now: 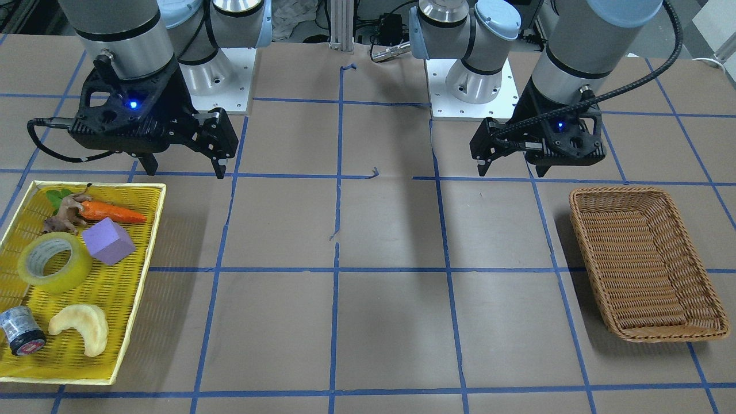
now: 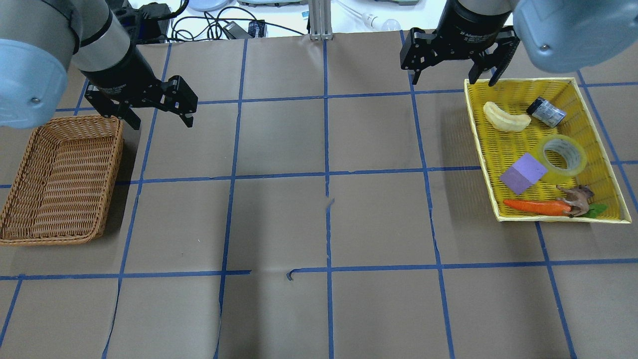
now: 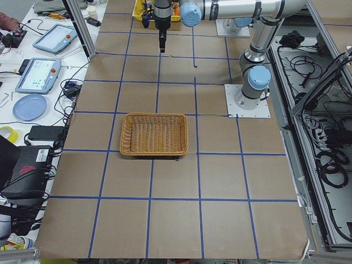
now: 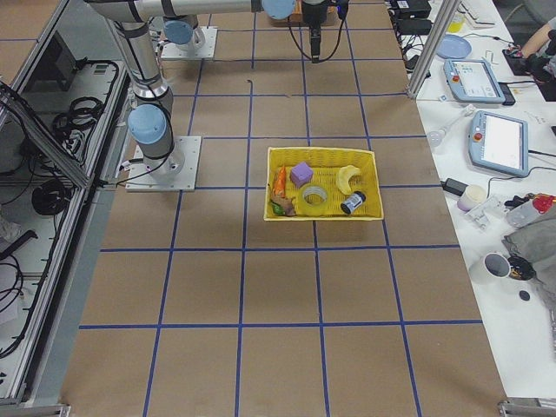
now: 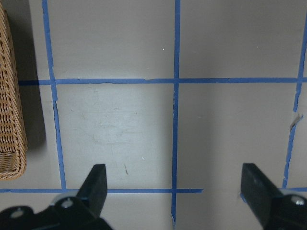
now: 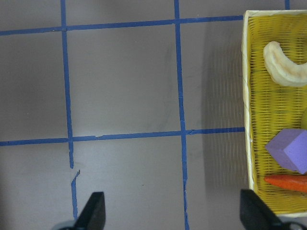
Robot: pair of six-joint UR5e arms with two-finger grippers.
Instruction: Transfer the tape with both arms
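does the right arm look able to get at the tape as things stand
Probably yes: the right tool is open near the yellow tray, and the tape lies uncovered beside a purple block.

Looks like a robot lab, with a left arm (image 3: 257, 81) and a right arm (image 4: 149, 127) bolted to a table (image 3: 176, 225) crossed by blue tape lines (image 3: 165, 198), loose cables (image 3: 330, 159) and control tablets (image 3: 37, 74) beside it.

Right wrist view: yellow tray (image 6: 249, 96) runs off the frame's right edge, tape (image 6: 304, 118) only a sliver there. Left wrist view: wicker basket (image 5: 9, 120) cropped at left.
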